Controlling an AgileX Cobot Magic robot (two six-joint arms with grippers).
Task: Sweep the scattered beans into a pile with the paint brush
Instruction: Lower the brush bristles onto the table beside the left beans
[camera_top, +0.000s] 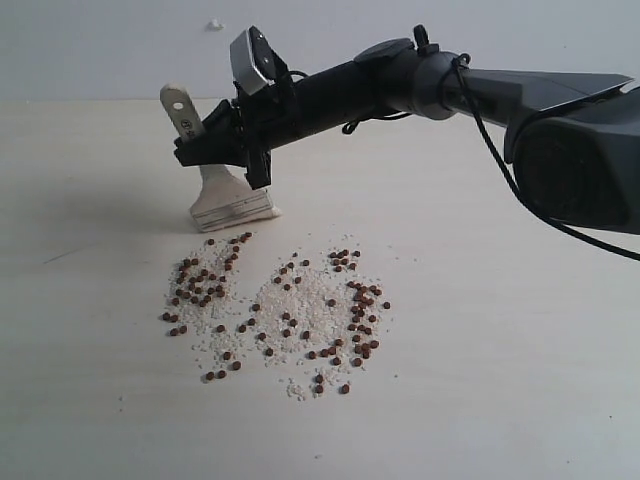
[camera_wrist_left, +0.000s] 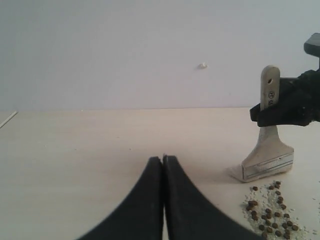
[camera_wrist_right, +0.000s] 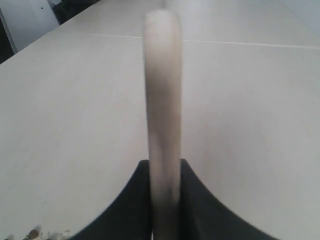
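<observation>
Beans lie scattered with fine white grains on the pale table. They form a loose patch with a denser streak at its left and another at its right in the exterior view. The paint brush stands just behind the left part of that patch, bristles down on the table, handle leaning up and to the left. My right gripper is clamped on the handle, below the hole at its end.

Only the exterior view takes in the whole spread and how the brush sits against it. My right wrist view gives little more than the handle edge-on, my two dark fingers pressed to either side of it, and a few beans in one corner. My left wrist view shows the brush broadside, with its silver ferrule and its bristle tips meeting the table near the edge of the beans. It also shows my left gripper, jaws pressed together on nothing, well apart from the brush; whether it touches the table I cannot tell.

Open tabletop stretches on every side of the patch. The wall rises beyond the table's far edge, well behind the brush.
</observation>
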